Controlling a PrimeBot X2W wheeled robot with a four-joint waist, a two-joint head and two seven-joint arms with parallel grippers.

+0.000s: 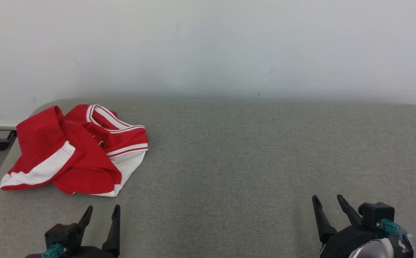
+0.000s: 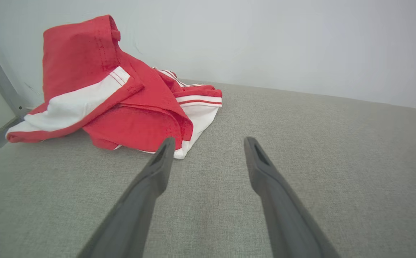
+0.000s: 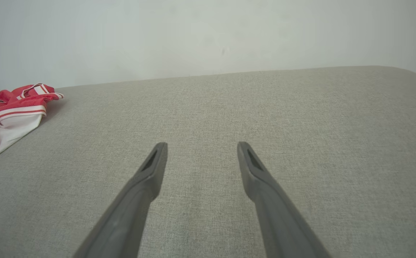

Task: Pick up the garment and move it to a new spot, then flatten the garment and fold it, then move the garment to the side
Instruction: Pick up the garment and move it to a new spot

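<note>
- Two grippers sit low at the near edge of the grey fabric-covered surface (image 1: 247,150): the left gripper (image 1: 103,208) at about 7 o'clock in the head view and the right gripper (image 1: 327,197) at about 5 o'clock. Both have their fingers spread wide with nothing between them.
- One crumpled red-and-white jersey (image 1: 82,147) lies in a heap at about 9 o'clock on the surface, near its left edge and close to the white wall (image 1: 208,46). The striped collar faces up, and a white band trails toward the left edge.
- No part of the heap is flattened or folded, so the pick-up looks not yet begun. The spread fingers suit a first reach.
- From the left gripper, the jersey lies just ahead at about 11 o'clock. In the left wrist view its white hem shows right beside the tip of one of the fingers (image 2: 156,168), but the head view shows bare surface between them, so they are apart.
- From the right gripper, the jersey is well apart, at about 10 o'clock in the right wrist view.
- The left arm looks better placed to reach it, and the bare stretch toward 3 o'clock would serve as the new spot.
</note>
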